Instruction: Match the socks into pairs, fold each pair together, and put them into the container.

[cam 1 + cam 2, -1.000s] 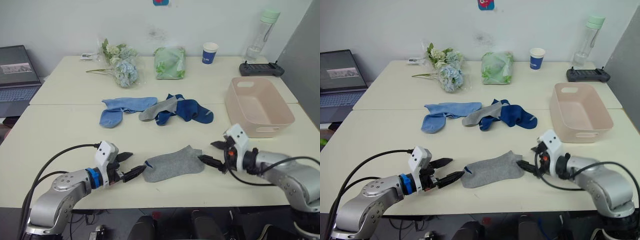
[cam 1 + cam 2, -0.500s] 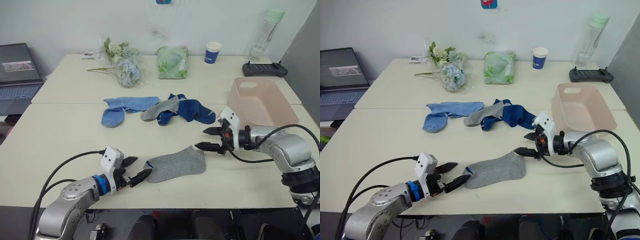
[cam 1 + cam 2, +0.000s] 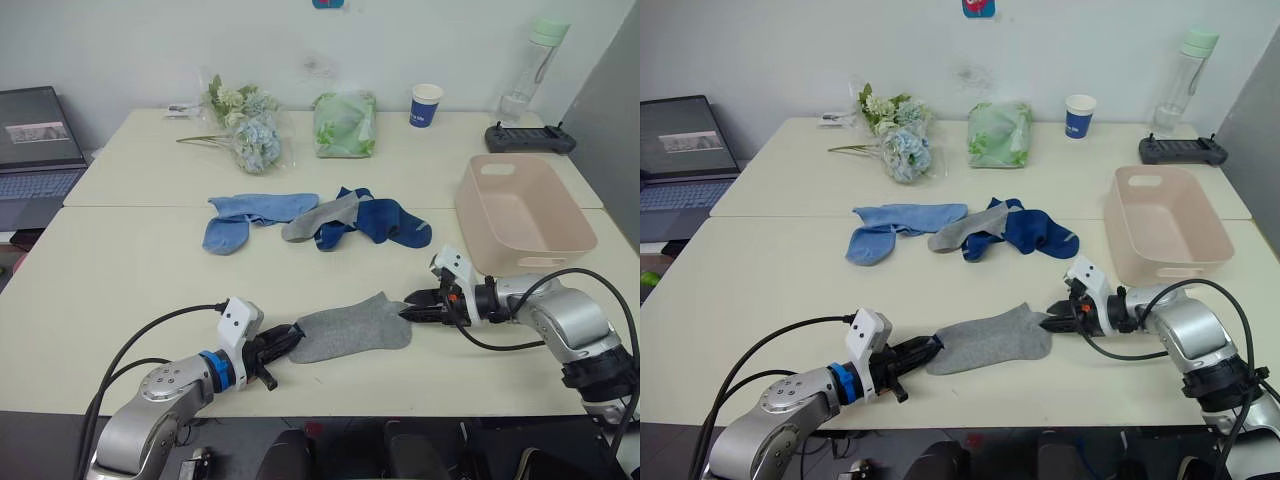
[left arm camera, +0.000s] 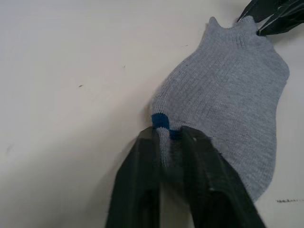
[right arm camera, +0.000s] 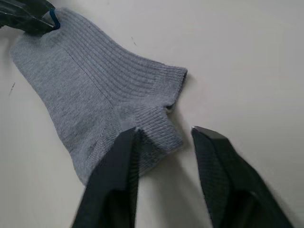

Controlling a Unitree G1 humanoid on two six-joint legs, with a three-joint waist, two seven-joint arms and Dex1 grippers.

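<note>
A grey sock (image 3: 350, 328) lies flat near the table's front edge, between my two grippers. My left gripper (image 4: 167, 137) is shut on its toe end, right at a small blue mark. At the cuff end, my right gripper (image 5: 164, 130) is open, one finger lying over the cuff's corner and the other standing off it. Farther back in the middle lie two light blue socks (image 3: 250, 215), another grey sock (image 3: 318, 218) and dark navy socks (image 3: 388, 222), partly overlapping. The pale pink container (image 3: 524, 212) stands empty at the right.
Along the table's back are a bunch of flowers (image 3: 245, 130), a green crinkly bag (image 3: 342, 125), a blue paper cup (image 3: 423, 105), a clear bottle (image 3: 525, 60) and a black controller (image 3: 527, 138). A laptop (image 3: 35, 150) sits at the far left.
My left gripper has moved in and shut on the grey sock's toe. My right gripper has come down to the cuff and its fingers have narrowed. The camera view shifted slightly.
</note>
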